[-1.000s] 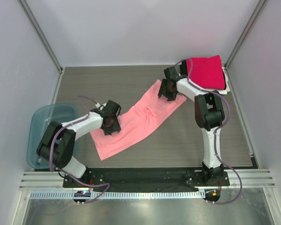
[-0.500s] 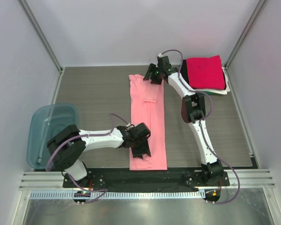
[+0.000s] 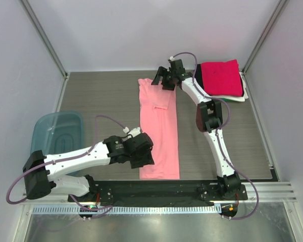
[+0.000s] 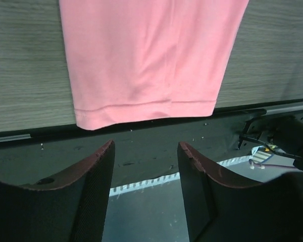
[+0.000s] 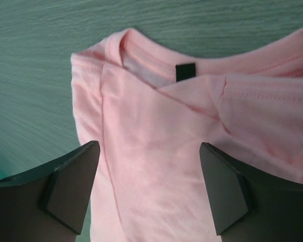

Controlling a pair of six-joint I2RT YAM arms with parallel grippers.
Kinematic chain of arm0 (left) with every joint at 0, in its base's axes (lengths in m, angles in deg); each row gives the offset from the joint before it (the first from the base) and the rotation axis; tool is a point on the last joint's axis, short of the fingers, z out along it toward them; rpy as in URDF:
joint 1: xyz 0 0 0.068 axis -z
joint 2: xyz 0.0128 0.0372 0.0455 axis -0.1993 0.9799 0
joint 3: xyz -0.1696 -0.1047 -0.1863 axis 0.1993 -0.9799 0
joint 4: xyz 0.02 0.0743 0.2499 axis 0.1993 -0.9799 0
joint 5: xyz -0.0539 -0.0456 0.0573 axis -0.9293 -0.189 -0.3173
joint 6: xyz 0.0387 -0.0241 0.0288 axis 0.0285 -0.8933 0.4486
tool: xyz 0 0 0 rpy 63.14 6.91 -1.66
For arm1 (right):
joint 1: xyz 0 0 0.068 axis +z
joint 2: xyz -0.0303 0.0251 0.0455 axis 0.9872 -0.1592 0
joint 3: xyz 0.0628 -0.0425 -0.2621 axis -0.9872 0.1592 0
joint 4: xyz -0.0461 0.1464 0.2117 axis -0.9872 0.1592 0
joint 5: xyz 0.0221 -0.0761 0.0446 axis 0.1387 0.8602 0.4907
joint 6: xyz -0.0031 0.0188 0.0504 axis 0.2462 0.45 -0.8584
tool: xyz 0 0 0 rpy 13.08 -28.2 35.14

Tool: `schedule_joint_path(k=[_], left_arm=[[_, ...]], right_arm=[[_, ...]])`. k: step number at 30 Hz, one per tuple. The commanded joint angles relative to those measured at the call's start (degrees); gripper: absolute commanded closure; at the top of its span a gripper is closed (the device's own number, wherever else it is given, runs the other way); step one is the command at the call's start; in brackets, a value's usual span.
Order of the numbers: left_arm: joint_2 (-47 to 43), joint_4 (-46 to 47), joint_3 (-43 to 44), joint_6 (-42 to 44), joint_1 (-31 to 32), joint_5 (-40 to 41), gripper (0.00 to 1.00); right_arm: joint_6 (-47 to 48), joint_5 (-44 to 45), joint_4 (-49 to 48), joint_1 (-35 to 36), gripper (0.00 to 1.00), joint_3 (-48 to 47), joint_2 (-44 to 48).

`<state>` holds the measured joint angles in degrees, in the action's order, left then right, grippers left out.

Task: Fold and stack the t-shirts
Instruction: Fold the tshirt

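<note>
The light salmon-pink t-shirt (image 3: 160, 128) lies flat as a long narrow strip, collar at the far end and hem at the near table edge. My left gripper (image 3: 143, 159) is open and empty beside the strip's near left edge. In the left wrist view the gripper (image 4: 145, 194) hangs over the black base rail, with the hem (image 4: 141, 108) just beyond its fingertips. My right gripper (image 3: 160, 80) is open above the collar end. In the right wrist view the gripper (image 5: 149, 194) straddles the pink cloth below the collar's black tag (image 5: 185, 72). A folded stack topped by a magenta-red shirt (image 3: 222, 76) sits far right.
A translucent blue bin (image 3: 54, 135) stands at the left table edge. White and green folded cloth edges (image 3: 241, 97) show under the magenta shirt. The black base rail (image 3: 156, 187) runs along the near edge, and grey walls enclose the table.
The shirt swung from diagonal to a straight strip running far to near. Since half a second ago the left gripper has risen off the cloth; the right gripper has lifted slightly at the collar.
</note>
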<state>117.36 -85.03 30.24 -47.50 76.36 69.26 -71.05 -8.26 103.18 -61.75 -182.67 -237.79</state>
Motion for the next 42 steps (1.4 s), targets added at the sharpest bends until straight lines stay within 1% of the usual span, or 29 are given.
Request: schedule_joint_path(k=[1,2,3,4,5,6,7,9,10,11,12,13,14,15,16,18,19,20,21,22,23,25,26,28,29,32,35,40,42], left_arm=[[-2.76,-3.06,0.76,1.05,0.18,6.22,0.45],[-3.99,-2.80,0.58,1.49,0.18,7.70,0.44],[-4.61,-2.71,0.49,1.85,0.18,8.59,0.44],[-5.14,-2.80,0.41,2.20,0.18,9.38,0.43],[-5.58,-2.80,0.14,2.46,0.18,10.26,0.42],[-6.45,-2.71,-0.12,2.55,0.18,11.14,0.42],[-6.90,-2.45,-1.08,2.64,0.18,11.49,0.41],[-8.30,-1.04,-2.57,2.73,0.18,11.59,0.40],[-8.92,-0.60,-3.54,2.47,0.18,11.41,0.40],[-9.44,1.05,-5.72,2.03,0.18,11.24,0.40],[-10.84,1.94,-7.05,1.59,0.18,10.63,0.40],[-11.38,2.91,-8.28,1.24,0.09,10.53,0.39],[-11.99,4.39,-10.82,0.45,0.09,10.27,0.39],[-12.69,5.19,-11.89,0.10,0.09,10.18,0.39],[-13.75,6.07,-13.20,-0.17,0.09,9.57,0.38],[-14.54,8.01,-15.93,-0.96,0.09,9.13,0.37],[-15.16,8.62,-16.64,-1.05,0.18,8.69,0.37],[-15.25,9.67,-17.34,-1.22,0.18,8.51,0.38],[-15.34,10.20,-18.65,-1.57,0.18,8.34,0.37],[-15.34,10.91,-19.19,-1.75,0.18,8.07,0.37],[-15.25,12.48,-19.89,-1.93,0.18,7.55,0.37],[-14.99,14.51,-21.91,-2.54,0.18,6.58,0.37],[-14.38,16.34,-22.44,-2.81,0.18,5.79,0.37],[-13.67,17.15,-23.32,-3.60,0.70,5.61,0.38],[-12.88,17.59,-23.41,-3.86,1.23,5.87,0.38],[-12.18,18.21,-24.11,-4.91,2.28,6.14,0.38],[-11.21,19.00,-24.99,-5.97,3.08,6.31,0.39],[-9.28,20.05,-25.87,-7.38,4.39,6.66,0.44],[-8.92,20.14,-26.14,-7.99,5.10,7.01,0.45]], right_arm=[[1.71,-1.21,0.06,0.60,0.13,2.88,13.21],[2.41,-0.77,0.24,0.60,0.12,4.73,15.76],[2.76,0.19,0.76,0.60,0.11,7.01,21.44],[3.03,2.64,1.38,0.51,0.10,12.43,24.45],[3.38,3.71,2.08,0.59,0.10,15.53,27.27],[3.73,5.02,4.09,0.60,0.10,18.86,33.91],[3.39,8.34,5.41,0.68,0.10,26.47,37.11],[2.34,10.30,8.14,0.77,0.11,35.64,44.49],[1.98,11.27,8.67,1.12,0.12,45.43,51.92],[1.54,13.71,9.38,1.64,0.12,50.49,55.56],[0.58,14.95,10.78,3.22,0.12,55.41,59.25],[-0.39,16.97,11.40,4.19,0.12,64.86,66.94],[-1.35,19.16,12.10,5.24,0.12,69.13,70.41],[-2.67,20.40,12.72,8.12,0.12,73.43,74.45],[-5.99,21.02,13.07,9.72,0.13,80.96,80.84],[-9.96,21.47,14.22,15.33,0.14,87.60,87.29],[-14.50,21.38,14.30,17.45,0.15,93.37,90.02],[-16.72,21.38,14.57,19.12,0.16,95.95,94.92],[-19.35,21.56,14.57,20.62,0.19,98.33,97.41],[-21.47,21.21,14.13,24.20,0.20,102.88,99.61],[-25.14,20.95,12.91,25.72,0.21,104.92,102.41],[-27.72,20.68,11.76,28.79,0.25,110.10,103.84],[-30.25,20.77,11.15,31.68,0.26,111.35,104.02],[-32.64,20.68,9.04,33.98,0.28,115.03,104.37],[-35.09,20.94,6.86,36.78,0.31,116.01,104.55],[-37.74,22.61,4.12,41.09,0.33,118.30,103.68],[-38.89,23.23,2.54,43.13,0.38,118.92,101.30],[-39.16,24.11,0.25,43.84,0.46,119.88,99.02],[-39.16,24.54,-0.11,43.84,0.50,119.97,98.66]])
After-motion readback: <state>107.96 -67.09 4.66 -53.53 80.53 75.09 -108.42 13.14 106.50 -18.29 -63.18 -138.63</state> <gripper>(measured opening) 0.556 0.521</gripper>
